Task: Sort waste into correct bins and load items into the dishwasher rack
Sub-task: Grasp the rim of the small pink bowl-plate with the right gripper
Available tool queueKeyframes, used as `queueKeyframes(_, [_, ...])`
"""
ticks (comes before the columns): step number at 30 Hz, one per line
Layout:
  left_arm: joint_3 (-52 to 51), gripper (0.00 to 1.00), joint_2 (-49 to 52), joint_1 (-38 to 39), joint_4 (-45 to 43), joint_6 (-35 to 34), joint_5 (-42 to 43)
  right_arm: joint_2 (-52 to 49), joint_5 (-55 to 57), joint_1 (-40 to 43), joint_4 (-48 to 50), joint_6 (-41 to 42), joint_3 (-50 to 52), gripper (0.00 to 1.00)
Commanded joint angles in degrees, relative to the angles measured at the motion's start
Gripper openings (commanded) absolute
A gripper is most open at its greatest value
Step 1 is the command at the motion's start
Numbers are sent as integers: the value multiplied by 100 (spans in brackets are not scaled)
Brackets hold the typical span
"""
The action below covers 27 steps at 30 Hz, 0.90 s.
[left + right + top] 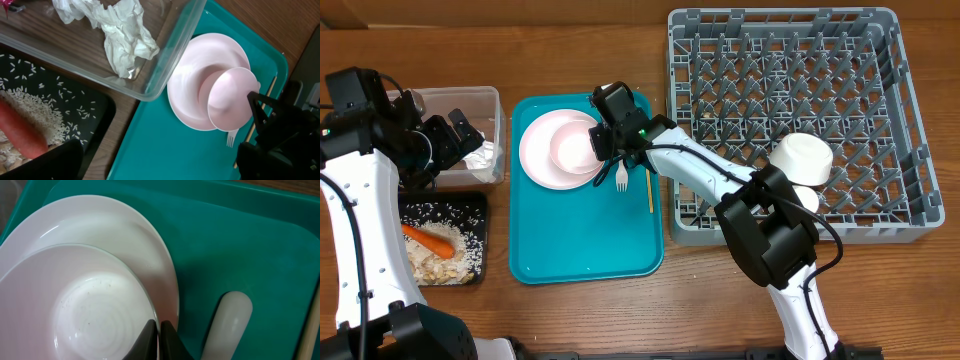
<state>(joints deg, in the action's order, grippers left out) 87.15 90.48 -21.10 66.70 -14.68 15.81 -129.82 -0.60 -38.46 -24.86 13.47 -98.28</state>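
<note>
My right gripper [598,140] [160,330] is shut on the right rim of the small pale pink bowl [570,148] [85,310]. The bowl sits on the pale pink plate [538,150] [190,85] on the teal tray [585,240]. The white fork [621,180] [227,325] and the tan chopsticks [649,190] lie just right of the plate. My left gripper [455,135] is open and empty above the clear tub [470,100], which holds crumpled tissues [125,35] and a red wrapper [10,5]. The black tray [470,205] holds the carrot [430,238] and rice [460,252].
The grey dishwasher rack [790,90] fills the right side, with a white bowl [800,157] and another white dish [808,198] near its front middle. The right arm reaches across the rack's left front corner.
</note>
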Motion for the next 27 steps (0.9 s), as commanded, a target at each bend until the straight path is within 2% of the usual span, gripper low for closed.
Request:
queueKeyframes(1, [98, 100, -125, -15, 13, -35, 26, -87, 50, -4, 39, -2, -20, 4])
queueKeyframes(5, [98, 100, -125, -15, 13, -35, 26, -87, 50, -4, 57, -4, -20, 4])
queueKeyframes(7, [98, 100, -125, -15, 13, -35, 26, -83, 50, -4, 72, -4, -22, 8])
queueKeyframes(10, [98, 100, -125, -15, 13, -35, 26, -81, 50, -4, 103, -2, -72, 4])
queueKeyframes(27, [98, 100, -125, -15, 13, -35, 26, 378, 55, -4, 72, -83, -310, 4])
